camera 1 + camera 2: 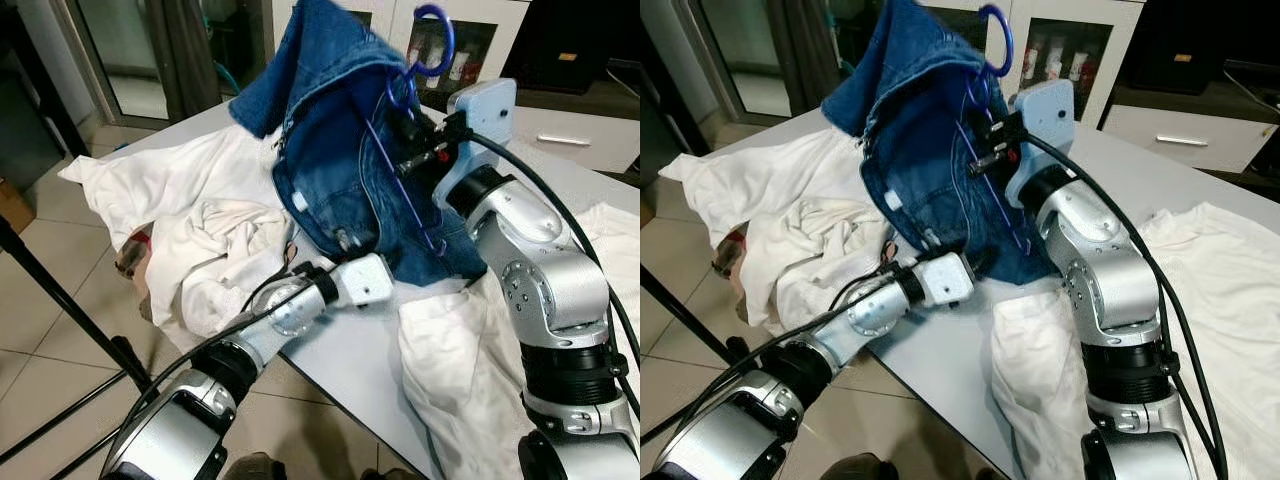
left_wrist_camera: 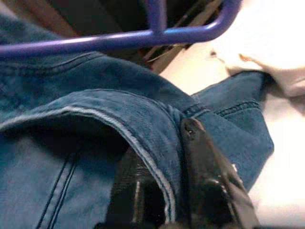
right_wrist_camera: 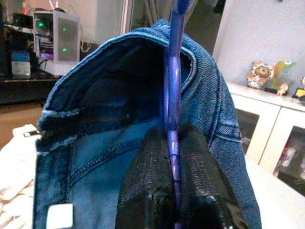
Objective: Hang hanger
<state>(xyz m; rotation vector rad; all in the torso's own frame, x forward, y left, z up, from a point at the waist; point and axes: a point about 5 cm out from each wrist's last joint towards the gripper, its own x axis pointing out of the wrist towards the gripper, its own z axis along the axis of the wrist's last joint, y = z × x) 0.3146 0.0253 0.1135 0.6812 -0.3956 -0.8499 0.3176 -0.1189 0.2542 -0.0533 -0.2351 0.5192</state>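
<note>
Right gripper (image 3: 174, 191): the jaws are closed on the thin stem of the blue hanger (image 1: 415, 75), and its hook rises above them.
Hanger: held up over the grey table (image 1: 350, 350), only partly inside the denim garment (image 1: 340, 150).
Left gripper (image 2: 176, 191): the jaws pinch the lower hem of the denim garment, one finger on each side of the fabric.
White clothes (image 1: 190, 220): they lie on the table, beside and below both jaws.
</note>
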